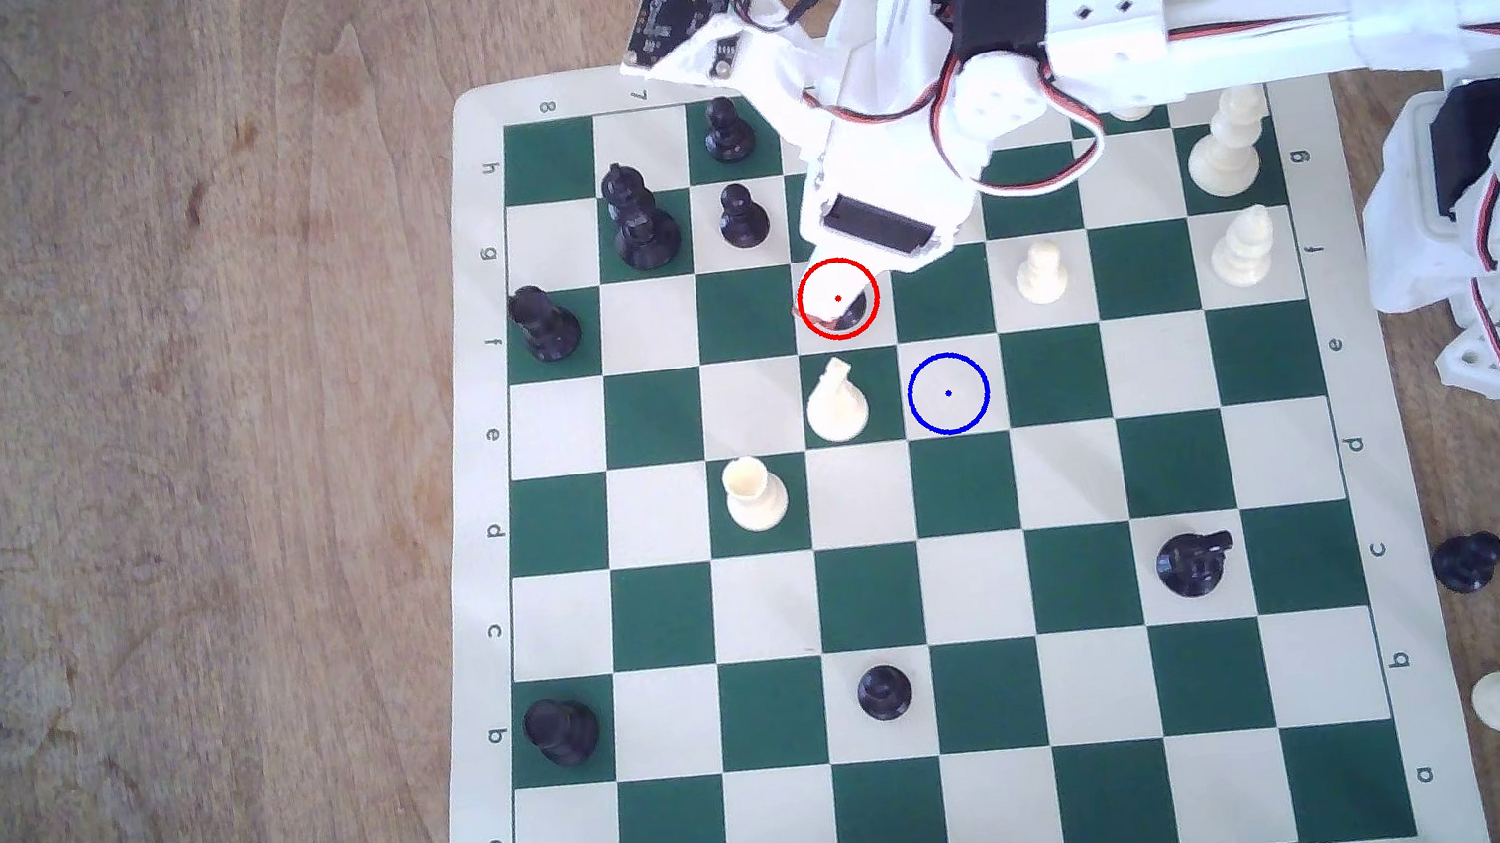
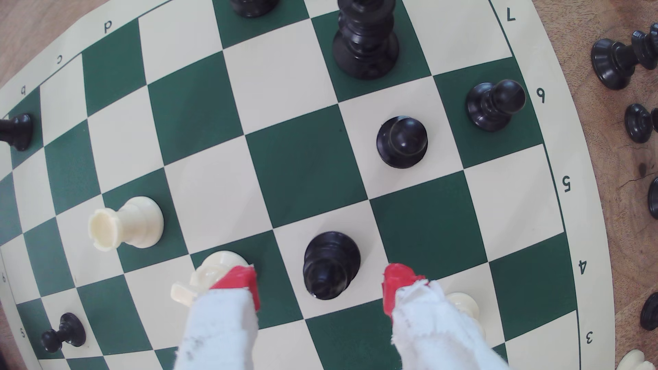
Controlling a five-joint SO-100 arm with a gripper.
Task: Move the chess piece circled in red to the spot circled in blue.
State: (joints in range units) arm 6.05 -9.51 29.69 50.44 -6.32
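the white arm's red-tipped gripper point(image 2: 322, 288) is spread wide, its tips either side of the short black plastic chess piece point(image 2: 329, 265), not touching it. in the exterior view the piece point(image 1: 844, 315) stands on its cream square, just left of and beyond the blue-ringed cream square point(image 1: 948, 393). risk: one red fingertip point(image 2: 238, 281) sits close to the cream notched-top piece point(image 2: 210, 275); closing or carrying across could topple it, and an off-centre pinch could tip the black piece.

A worn, stained brown wooden tabletop point(image 1: 112, 502) is seen throughout, lit brightly from around two o'clock.
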